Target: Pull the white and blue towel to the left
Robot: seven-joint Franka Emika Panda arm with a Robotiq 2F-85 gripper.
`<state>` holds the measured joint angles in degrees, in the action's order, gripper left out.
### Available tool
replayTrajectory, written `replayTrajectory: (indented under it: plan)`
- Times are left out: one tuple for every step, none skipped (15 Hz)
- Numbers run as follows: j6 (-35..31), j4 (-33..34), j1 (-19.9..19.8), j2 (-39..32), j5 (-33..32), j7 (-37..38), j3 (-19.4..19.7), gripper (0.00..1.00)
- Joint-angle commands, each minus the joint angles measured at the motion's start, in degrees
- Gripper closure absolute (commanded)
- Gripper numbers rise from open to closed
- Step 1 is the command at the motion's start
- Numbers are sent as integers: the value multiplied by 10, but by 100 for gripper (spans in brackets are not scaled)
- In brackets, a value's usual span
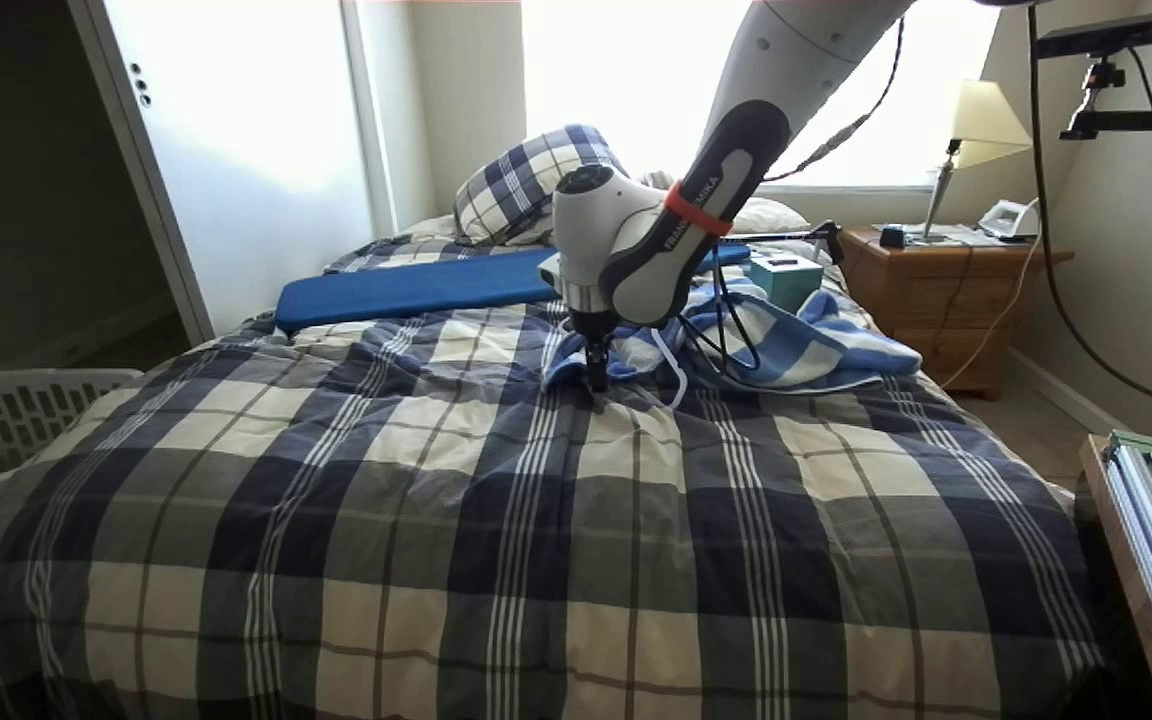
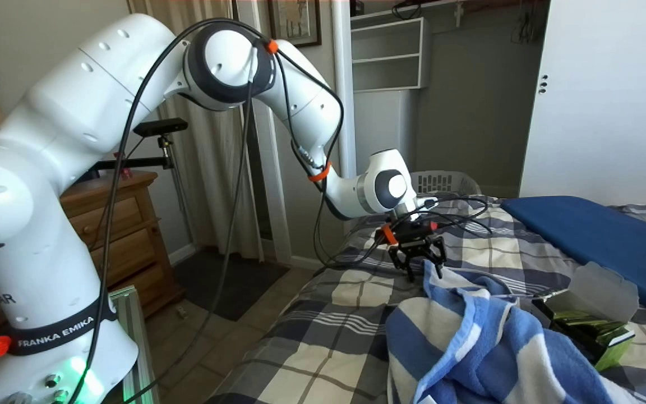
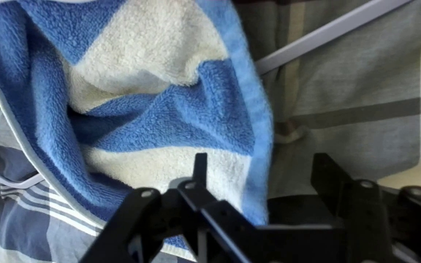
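Parted jaws straddle the towel (image 3: 170,120) edge; plaid bedcover (image 1: 526,520) spreads alongside.

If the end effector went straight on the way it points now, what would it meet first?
Probably the towel: in the wrist view, the open end effector spans its edge, partly over cloth, partly over the bedspread. Depth is unclear, so the bedspread might come first.

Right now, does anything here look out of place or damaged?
A little: the blue board lies flat on the bed, an odd spot. The white and blue towel is rumpled, with a white strip jutting from under it. I see no spill or damage.
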<state>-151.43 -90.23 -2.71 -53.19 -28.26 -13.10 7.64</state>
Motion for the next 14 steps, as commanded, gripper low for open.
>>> replayTrajectory:
  plan:
    - [-8, 11, 6, -8, 9, 1, 16, 42]
    - [-7, 11, 7, -8, 8, 3, 19, 43]
    - [-7, 11, 7, -8, 8, 4, 21, 52]
    - [-6, 11, 8, -8, 7, 5, 23, 56]
    - [-5, 10, 8, -7, 7, 5, 25, 62]
    - [-4, 10, 8, -8, 8, 4, 25, 67]
    - [-4, 10, 8, -8, 8, 5, 26, 75]
    - [-3, 10, 8, -8, 8, 5, 27, 80]
    - [-3, 10, 8, -8, 8, 5, 27, 91]
    - [-1, 10, 8, -9, 8, 4, 27, 99]
    - [0, 10, 7, -8, 9, 3, 26, 100]
    - [0, 9, 6, -8, 10, 2, 24, 100]
    - [-2, 8, 4, -7, 13, 0, 21, 100]
    - [-4, 5, -3, -3, 19, -7, 12, 99]
